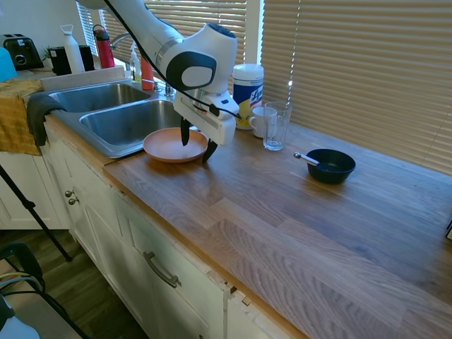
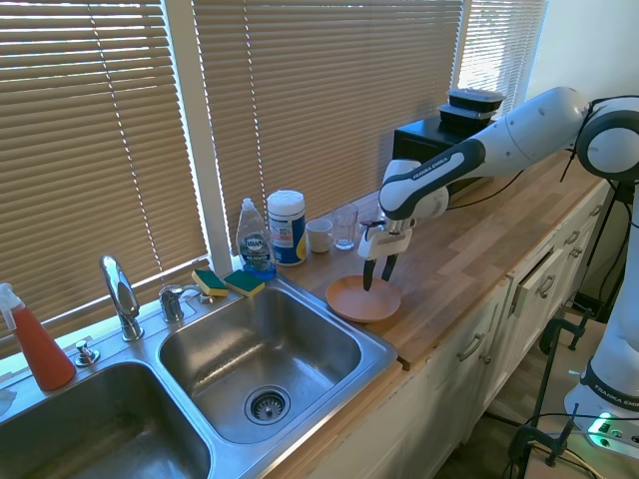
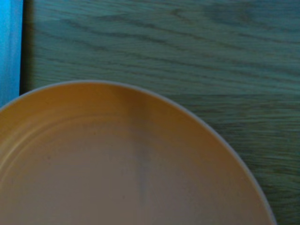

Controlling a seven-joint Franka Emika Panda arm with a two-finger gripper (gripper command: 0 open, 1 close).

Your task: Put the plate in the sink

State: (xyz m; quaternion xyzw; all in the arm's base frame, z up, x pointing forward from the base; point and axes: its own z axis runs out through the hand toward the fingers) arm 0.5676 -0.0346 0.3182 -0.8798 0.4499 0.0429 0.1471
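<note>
Black jaws of the gripper (image 1: pixel 195 145) stand apart astride the right rim of the salmon-pink plate (image 1: pixel 169 146), one finger inside the dish, one outside it. That plate sits flat on the wooden bench (image 1: pixel 296 219), just beside the stainless-steel sink (image 1: pixel 123 121), whose basins hold nothing. Farther along the bench stand a drinking glass (image 1: pixel 276 126) and a dark-blue bowl (image 1: pixel 330 165) with a spoon.

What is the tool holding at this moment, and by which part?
Nothing is held yet. The tool is open, one finger inside the round salmon-pink plate and one outside its rim, straddling the edge away from the steel sink.
</note>
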